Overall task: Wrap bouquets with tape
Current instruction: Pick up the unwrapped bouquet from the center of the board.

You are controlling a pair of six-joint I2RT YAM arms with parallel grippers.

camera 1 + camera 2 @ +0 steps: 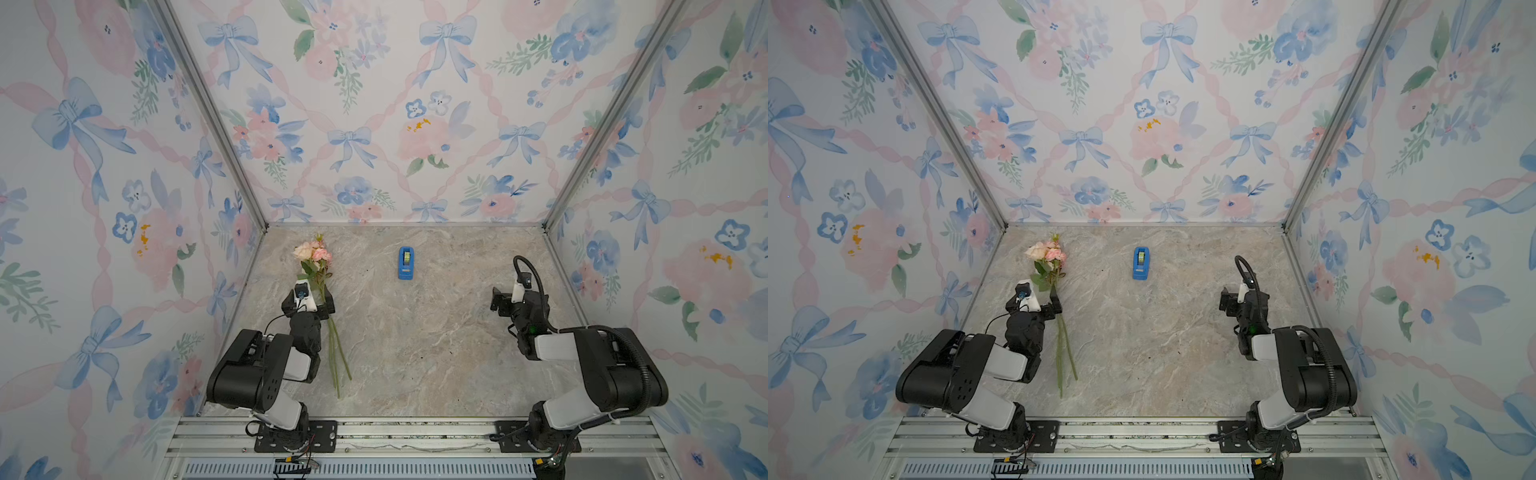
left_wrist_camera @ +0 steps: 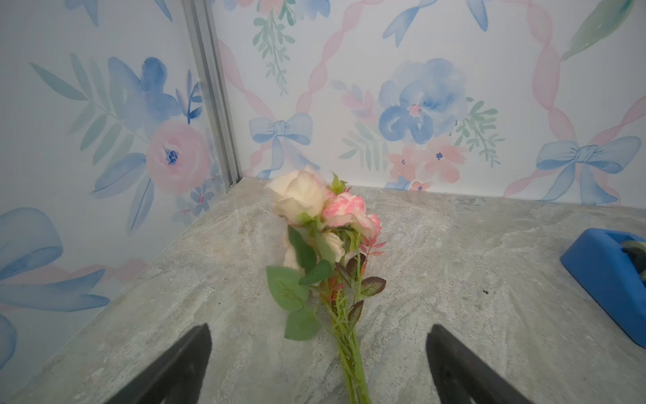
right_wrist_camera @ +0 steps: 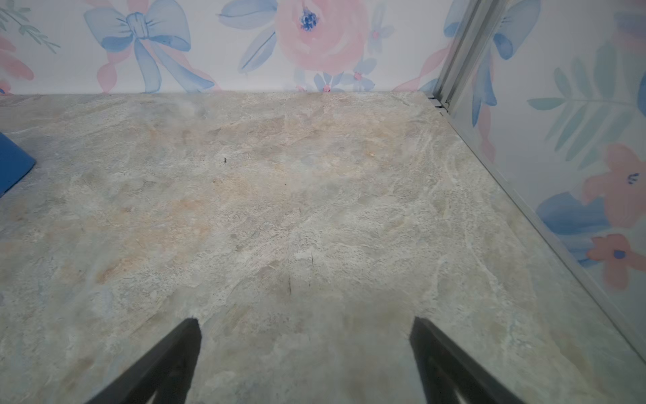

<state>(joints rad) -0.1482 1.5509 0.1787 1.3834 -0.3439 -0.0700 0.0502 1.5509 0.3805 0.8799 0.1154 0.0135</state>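
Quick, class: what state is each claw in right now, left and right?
Left claw: open, astride the bouquet stems, not gripping.
Right claw: open, holding nothing.

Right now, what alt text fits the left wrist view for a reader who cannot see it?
A bouquet of cream and pink blooms lies on the marbled table, its stems running between the open jaws of the left gripper. A blue tape dispenser sits partly in view, with floral wallpaper behind.

Tabletop (image 1: 415, 353) matt, stone-look; tape disp. (image 1: 406, 271) smooth plastic.
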